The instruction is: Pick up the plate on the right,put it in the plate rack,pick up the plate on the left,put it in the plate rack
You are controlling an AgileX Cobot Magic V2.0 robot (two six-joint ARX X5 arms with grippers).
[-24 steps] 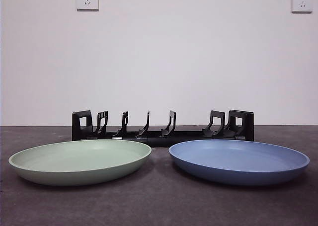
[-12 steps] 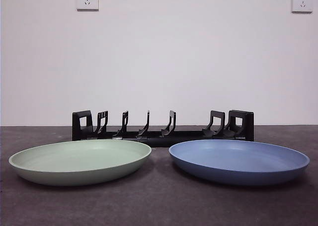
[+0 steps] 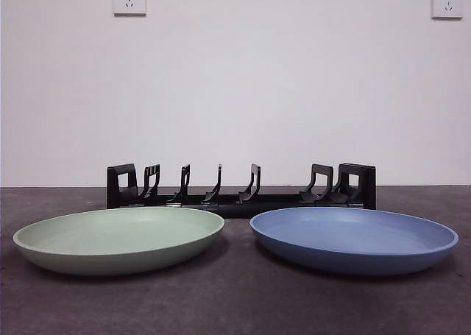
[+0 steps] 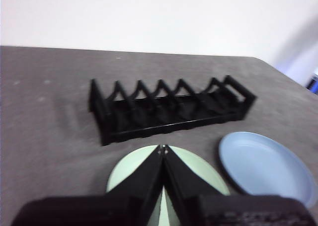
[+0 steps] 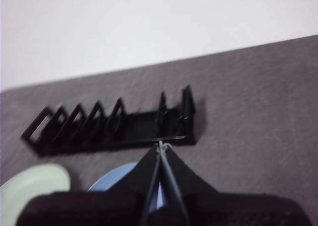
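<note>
Front view: nearest, two shallow round plastic plates lie flat side by side on the dark table [image 3: 235,305], pale green plate [image 3: 118,238] left, blue plate [image 3: 353,238] right, both untouched and not touching each other. Just behind them the long black plastic plate rack [image 3: 241,188] stands empty, prongs up for slotting. Left gripper [image 4: 163,147] hangs above the green plate, right gripper [image 5: 160,145] above the blue, both clenched and empty.

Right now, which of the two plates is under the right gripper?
The blue plate, on the right in the front view. The right gripper hangs above it with jaws shut, while the green plate lies under the left gripper.
</note>
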